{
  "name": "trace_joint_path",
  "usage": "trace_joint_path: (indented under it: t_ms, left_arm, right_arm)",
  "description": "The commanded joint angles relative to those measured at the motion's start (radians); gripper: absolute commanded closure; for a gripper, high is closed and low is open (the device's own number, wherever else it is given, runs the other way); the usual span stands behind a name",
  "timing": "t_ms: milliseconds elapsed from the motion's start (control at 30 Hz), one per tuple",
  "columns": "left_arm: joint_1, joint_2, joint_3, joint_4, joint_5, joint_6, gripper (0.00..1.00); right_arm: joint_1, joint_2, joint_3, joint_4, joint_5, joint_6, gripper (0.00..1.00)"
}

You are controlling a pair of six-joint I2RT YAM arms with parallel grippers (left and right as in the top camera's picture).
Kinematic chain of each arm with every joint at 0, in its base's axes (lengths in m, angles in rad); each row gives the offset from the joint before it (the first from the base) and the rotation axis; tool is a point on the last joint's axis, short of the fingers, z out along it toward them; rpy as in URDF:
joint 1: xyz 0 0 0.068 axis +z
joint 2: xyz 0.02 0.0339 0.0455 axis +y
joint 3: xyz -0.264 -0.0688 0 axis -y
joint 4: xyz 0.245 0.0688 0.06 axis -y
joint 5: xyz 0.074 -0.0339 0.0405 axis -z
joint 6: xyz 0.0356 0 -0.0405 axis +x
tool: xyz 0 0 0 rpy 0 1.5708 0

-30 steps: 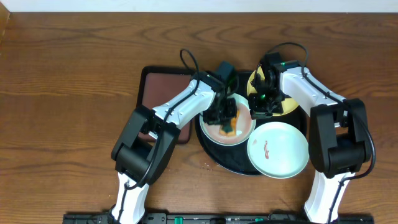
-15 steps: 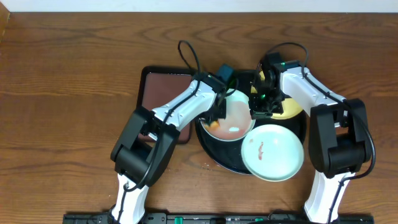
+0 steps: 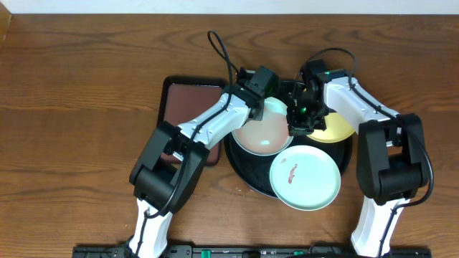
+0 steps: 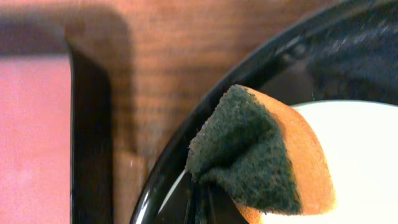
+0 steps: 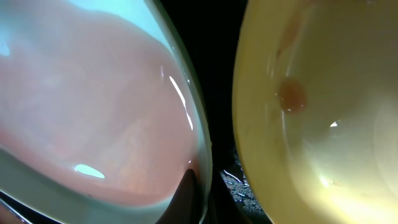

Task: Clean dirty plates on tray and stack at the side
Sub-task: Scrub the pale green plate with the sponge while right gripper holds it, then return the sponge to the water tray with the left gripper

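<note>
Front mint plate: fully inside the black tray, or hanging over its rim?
Hanging over. The front mint plate covers the black tray's near rim and reaches over the wooden table.

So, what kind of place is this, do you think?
Probably a robotics lab bench, not a kitchen: two robot arms at a wooden table, with plates on a black tray and a sponge.

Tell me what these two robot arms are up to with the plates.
The left gripper holds an orange-and-green sponge at the far edge of a mint plate on the black tray, while the right gripper pinches that plate's rim. The yellow plate beside it shows a reddish spot, and the second mint plate at the tray's front has a red smear.
</note>
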Motion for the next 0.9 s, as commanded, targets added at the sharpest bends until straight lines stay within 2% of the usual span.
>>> trace_joint_path:
  t_ms: [0, 200, 433, 600, 733, 867]
  left_arm:
    - [0.029, 0.021, 0.000, 0.042, -0.152, 0.071, 0.92]
    - [0.056, -0.034, 0.041, 0.024, -0.163, 0.083, 0.92]
    - [0.116, -0.216, 0.041, -0.025, 0.021, 0.076, 0.92]
    - [0.196, -0.333, 0.041, -0.212, 0.105, 0.072, 0.89]
    - [0.258, -0.346, 0.034, -0.394, 0.124, 0.026, 0.89]
    - [0.301, -0.322, -0.049, -0.417, 0.178, -0.006, 0.89]
  right_arm:
    - [-0.005, 0.011, 0.002, -0.012, 0.045, -0.042, 0.99]
    - [-0.005, 0.011, 0.002, -0.017, 0.045, -0.042, 0.99]
    - [-0.005, 0.011, 0.002, -0.017, 0.045, -0.042, 0.99]
    - [-0.005, 0.011, 0.002, -0.013, 0.044, -0.050, 0.99]
    - [-0.005, 0.011, 0.002, 0.004, 0.044, -0.049, 0.99]
    - [-0.005, 0.011, 0.002, 0.038, 0.043, -0.020, 0.99]
